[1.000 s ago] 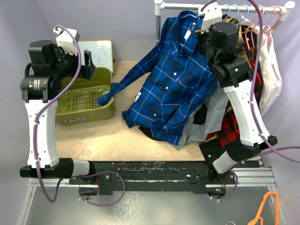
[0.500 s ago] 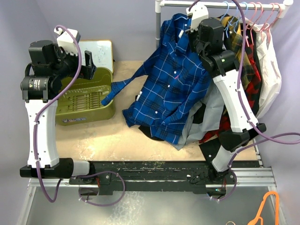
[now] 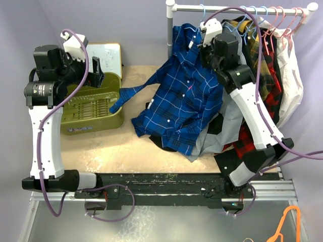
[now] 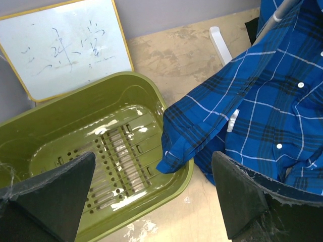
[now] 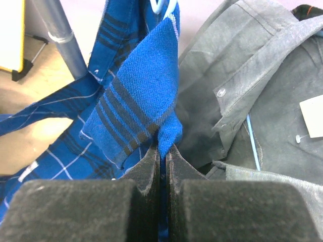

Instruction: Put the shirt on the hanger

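- Nearest, on the left: left gripper (image 4: 151,199) spread wide and empty above the green bin (image 4: 177,169), probably parked there to leave room for the other arm.
- Over the bin's rim: one sleeve cuff (image 4: 174,154) of the shirt (image 3: 184,98), drooping in for lack of any support at that end.
- Mid-table: shirt body slanting from the table (image 3: 111,146) up toward the rail. Lower hem spread on the wood and on a heap made of a grey shirt (image 5: 242,75) and a red-and-black shirt (image 3: 250,138). Lifted from the top only, hence the long diagonal drape.
- Up at the collar: right gripper (image 5: 163,151) clenched on a fold of blue cloth near the neckline, pinched tight to carry the garment's weight and steer the collar end.
- Just above: hook of the hanger (image 3: 202,11) poking out past the collar, suggesting wire already inside the shirt. Shoulders hidden by cloth, so cannot tell how well seated; hooked over the rail.
- Farthest: rail (image 3: 227,7) on its post (image 5: 56,27), pink hangers (image 3: 285,15) toward the right end, whiteboard (image 4: 65,45) leaning behind the bin.
- Judged stage: late, with the hook already over the rail. Possible snag of the trailing sleeve on the bin's rim.
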Controlling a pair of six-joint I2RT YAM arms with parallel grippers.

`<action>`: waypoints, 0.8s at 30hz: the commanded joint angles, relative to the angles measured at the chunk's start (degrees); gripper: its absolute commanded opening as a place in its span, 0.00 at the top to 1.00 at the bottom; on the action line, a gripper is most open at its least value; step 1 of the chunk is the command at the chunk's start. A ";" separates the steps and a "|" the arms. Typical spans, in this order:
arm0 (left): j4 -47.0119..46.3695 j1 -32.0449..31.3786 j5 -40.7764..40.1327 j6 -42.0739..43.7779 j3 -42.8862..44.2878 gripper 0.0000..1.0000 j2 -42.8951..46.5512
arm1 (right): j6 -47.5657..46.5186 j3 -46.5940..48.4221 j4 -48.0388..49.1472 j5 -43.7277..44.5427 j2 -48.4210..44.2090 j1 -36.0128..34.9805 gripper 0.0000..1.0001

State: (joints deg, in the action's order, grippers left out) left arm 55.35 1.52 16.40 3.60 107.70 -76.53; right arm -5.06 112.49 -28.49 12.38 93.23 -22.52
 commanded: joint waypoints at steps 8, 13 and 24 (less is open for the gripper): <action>-2.53 0.85 11.28 5.56 -8.56 0.01 1.86 | 7.42 -16.08 2.90 -7.67 -9.18 1.26 0.83; 0.04 -3.70 12.98 11.60 -12.54 0.01 -1.98 | 8.84 -21.50 3.76 -9.43 -12.28 2.61 0.82; -11.55 -21.70 -13.25 19.41 -17.54 0.02 -13.83 | 10.79 -26.30 4.88 -10.71 -16.63 2.84 0.82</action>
State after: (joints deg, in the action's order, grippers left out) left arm 51.18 -19.81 12.10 19.22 89.14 -86.87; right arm 3.57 87.88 -21.91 3.38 78.50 -19.75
